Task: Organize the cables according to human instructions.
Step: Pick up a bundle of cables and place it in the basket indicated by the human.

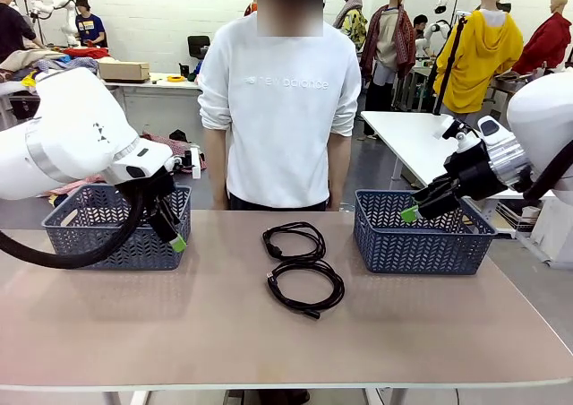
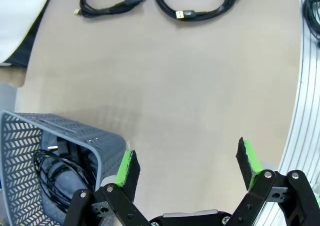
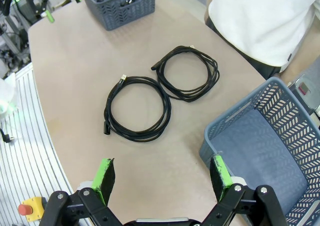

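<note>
The beige surface (image 1: 179, 324) sits in a busy workshop, with a person (image 1: 279, 109) in a white sweatshirt standing at its far edge, arms down and, as far as you can see, giving no gesture. Two dark woven-pattern baskets stand apart on it, the left basket (image 1: 98, 248) and the right basket (image 1: 421, 248), one before each arm.

Between them lie two black cables wound in loose rings: the far coil (image 1: 294, 241) just in front of the person and the near coil (image 1: 306, 287) edge to edge with it, toward you. That middle spot looks deliberate, since either arm can reach them and the person can point at one. A third coil (image 2: 52, 178) already lies inside the left basket, while the right basket's floor shows bare in the right wrist view.

Your left tool (image 2: 187, 161) hovers just beside the left basket's near corner, fingers spread wide and holding nothing. Your right tool (image 3: 163, 176) hangs over the right basket's near corner, also spread and empty, aimed toward the two coils. Both appear parked clear of the cables. You likely need the person's instruction before choosing a coil and a basket.
</note>
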You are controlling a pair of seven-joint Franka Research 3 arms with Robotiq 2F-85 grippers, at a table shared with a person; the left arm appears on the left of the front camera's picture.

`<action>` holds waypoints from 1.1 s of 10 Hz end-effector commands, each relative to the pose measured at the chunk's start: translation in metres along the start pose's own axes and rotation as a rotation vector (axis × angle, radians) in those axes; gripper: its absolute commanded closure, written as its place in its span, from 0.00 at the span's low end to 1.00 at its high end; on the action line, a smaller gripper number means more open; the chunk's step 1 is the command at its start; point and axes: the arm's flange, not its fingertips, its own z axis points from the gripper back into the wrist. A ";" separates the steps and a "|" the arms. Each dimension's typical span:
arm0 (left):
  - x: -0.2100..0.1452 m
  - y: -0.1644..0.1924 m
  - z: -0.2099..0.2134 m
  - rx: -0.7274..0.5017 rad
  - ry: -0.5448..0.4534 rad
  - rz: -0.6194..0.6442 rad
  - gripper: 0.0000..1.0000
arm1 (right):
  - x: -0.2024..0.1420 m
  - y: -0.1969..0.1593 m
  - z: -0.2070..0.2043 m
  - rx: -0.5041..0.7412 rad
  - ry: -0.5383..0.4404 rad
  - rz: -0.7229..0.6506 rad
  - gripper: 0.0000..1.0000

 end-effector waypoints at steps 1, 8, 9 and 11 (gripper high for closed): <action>0.001 -0.001 0.003 0.004 -0.004 -0.002 0.00 | 0.001 -0.003 -0.002 0.010 -0.030 0.020 0.00; 0.001 -0.001 0.003 0.004 -0.004 -0.002 0.00 | 0.001 -0.003 -0.002 0.010 -0.030 0.020 0.00; 0.001 -0.001 0.003 0.004 -0.004 -0.002 0.00 | 0.001 -0.003 -0.002 0.010 -0.030 0.020 0.00; 0.001 -0.001 0.003 0.004 -0.004 -0.002 0.00 | 0.001 -0.003 -0.002 0.010 -0.030 0.020 0.00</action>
